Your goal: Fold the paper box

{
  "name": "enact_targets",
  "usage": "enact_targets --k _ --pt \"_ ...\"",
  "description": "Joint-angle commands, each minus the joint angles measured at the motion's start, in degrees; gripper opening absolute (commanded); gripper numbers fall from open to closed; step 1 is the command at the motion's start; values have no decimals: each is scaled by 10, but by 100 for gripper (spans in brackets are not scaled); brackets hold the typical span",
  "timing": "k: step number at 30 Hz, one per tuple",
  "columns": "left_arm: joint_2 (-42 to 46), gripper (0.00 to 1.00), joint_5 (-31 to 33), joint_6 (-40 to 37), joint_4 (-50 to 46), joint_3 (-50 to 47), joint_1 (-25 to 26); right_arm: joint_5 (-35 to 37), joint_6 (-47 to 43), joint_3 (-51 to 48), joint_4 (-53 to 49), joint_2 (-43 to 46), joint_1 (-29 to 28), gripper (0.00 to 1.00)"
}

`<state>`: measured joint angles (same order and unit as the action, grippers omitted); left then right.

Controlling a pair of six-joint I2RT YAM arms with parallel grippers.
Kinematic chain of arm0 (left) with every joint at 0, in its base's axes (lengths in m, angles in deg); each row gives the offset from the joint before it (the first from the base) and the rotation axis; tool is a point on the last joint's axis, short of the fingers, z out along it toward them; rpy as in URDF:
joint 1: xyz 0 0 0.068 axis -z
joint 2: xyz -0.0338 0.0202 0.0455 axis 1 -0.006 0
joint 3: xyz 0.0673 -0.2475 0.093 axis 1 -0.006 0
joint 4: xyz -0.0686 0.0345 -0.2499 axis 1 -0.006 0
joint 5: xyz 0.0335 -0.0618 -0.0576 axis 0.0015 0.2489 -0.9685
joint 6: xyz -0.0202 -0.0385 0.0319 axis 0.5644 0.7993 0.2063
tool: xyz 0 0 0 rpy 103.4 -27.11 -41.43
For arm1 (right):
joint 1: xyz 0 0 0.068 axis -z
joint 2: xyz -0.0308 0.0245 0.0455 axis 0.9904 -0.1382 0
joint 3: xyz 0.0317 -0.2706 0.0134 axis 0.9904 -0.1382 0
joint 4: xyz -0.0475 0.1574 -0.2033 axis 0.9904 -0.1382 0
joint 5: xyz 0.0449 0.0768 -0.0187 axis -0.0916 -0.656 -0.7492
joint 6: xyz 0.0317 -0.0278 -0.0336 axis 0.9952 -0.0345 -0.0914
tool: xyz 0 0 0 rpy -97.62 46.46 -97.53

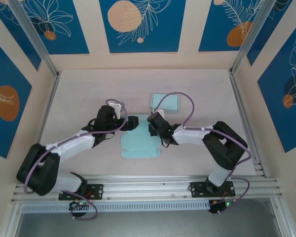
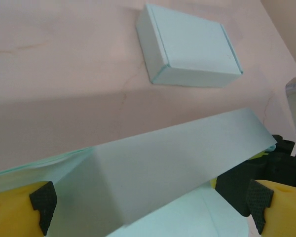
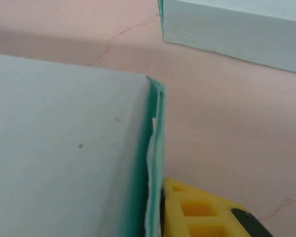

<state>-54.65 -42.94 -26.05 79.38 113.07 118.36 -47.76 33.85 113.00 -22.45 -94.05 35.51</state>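
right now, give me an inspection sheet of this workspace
surface: pale pink table, faint cracks
job's things: unfolded box between the arms, one flap raised
clutter: folded box behind it, apart
grippers: left gripper open, at the raised flap; right gripper appears to be pinching a flap edge
cables: purple cables loop off both arms
surroundings: blue leaf-print panels, aluminium frame

paper box is pale mint, closed box too. table pinkish beige, wall panels blue with orange circles and white leaf outlines.
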Motion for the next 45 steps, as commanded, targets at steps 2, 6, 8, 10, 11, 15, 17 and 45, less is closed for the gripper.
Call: enact_targets --k 2,6,8,10,11,15,17,45 --pt "92 100 27 -42 -33 -30 -27 -3 14 9 -11 -8 -5 19" --pt "163 100 61 -61 -57 -49 -47 -5 13 11 -11 -7 -5 19" --pt "185 100 98 -57 -73 -56 -67 -5 12 12 -13 -7 -5 19" --pt "192 100 114 -49 -84 -60 -102 -6 9 12 -13 -5 -6 19" --pt "190 98 110 -44 -81 -62 -122 -5 8 12 -13 -4 -6 19" --pt "160 92 40 -9 -26 -77 -194 -7 6 13 -13 -3 -6 19" --pt "132 93 -2 -3 0 -76 -210 -7 7 12 -13 -4 -6 19" --pt "-70 100 -283 -45 135 -55 -155 -13 5 42 -21 -38 -1 19"
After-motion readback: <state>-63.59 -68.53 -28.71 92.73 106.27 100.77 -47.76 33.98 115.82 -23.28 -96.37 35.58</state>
